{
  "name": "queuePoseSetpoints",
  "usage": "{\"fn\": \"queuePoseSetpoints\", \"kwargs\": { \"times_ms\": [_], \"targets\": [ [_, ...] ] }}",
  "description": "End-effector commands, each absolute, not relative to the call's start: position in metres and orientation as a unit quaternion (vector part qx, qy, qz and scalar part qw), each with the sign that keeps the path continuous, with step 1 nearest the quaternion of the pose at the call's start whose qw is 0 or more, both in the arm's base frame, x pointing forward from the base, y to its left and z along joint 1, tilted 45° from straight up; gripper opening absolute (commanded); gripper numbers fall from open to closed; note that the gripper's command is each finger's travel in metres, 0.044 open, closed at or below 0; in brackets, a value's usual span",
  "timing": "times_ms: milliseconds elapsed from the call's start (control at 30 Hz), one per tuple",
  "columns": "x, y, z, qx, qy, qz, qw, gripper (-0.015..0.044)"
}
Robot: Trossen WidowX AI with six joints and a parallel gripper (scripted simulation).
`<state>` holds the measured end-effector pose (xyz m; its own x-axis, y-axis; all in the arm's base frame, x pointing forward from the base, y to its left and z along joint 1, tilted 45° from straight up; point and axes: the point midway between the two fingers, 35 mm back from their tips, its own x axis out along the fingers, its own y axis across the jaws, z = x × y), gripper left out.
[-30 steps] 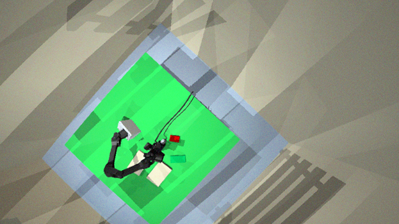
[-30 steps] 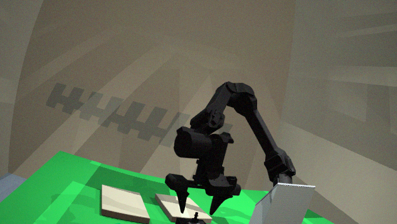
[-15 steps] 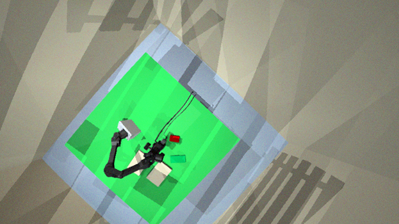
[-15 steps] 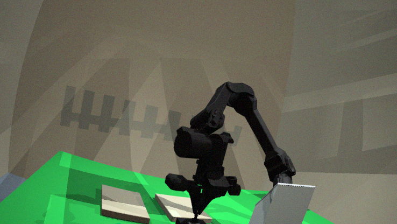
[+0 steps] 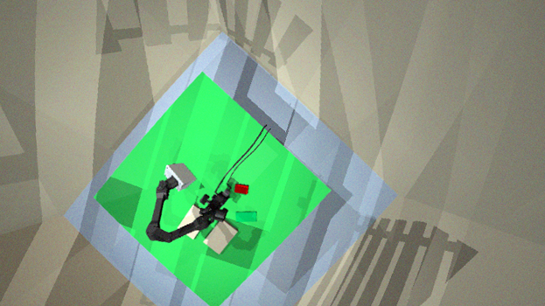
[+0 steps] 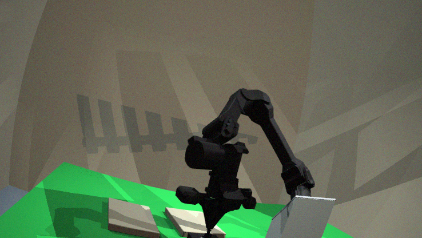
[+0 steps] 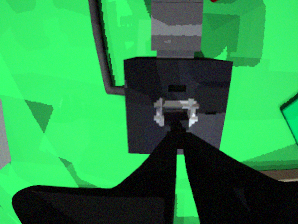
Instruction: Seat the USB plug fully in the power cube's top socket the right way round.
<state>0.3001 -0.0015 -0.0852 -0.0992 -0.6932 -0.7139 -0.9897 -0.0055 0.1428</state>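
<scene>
gripper pinched nearly closed on the usb plug, down at the socket atop the power cube. pull dead straight up till properly clear, then half a turn, line up, push. might drag the cube along imo, so go slow.

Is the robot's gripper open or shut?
Shut on the plug: the gripper's fingertips pinch together over the dark cube.
</scene>
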Motion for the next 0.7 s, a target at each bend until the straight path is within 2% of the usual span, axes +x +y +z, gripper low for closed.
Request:
{"fn": "queuePoseSetpoints", "kwargs": {
  "times_ms": [0,667],
  "targets": [
    [0.3001,-0.0015,-0.0852,-0.631,0.667,0.324,0.229,0.0],
    [0.3014,0.0077,-0.0761,-0.631,0.667,0.324,0.229,0.0]
  ]
}}
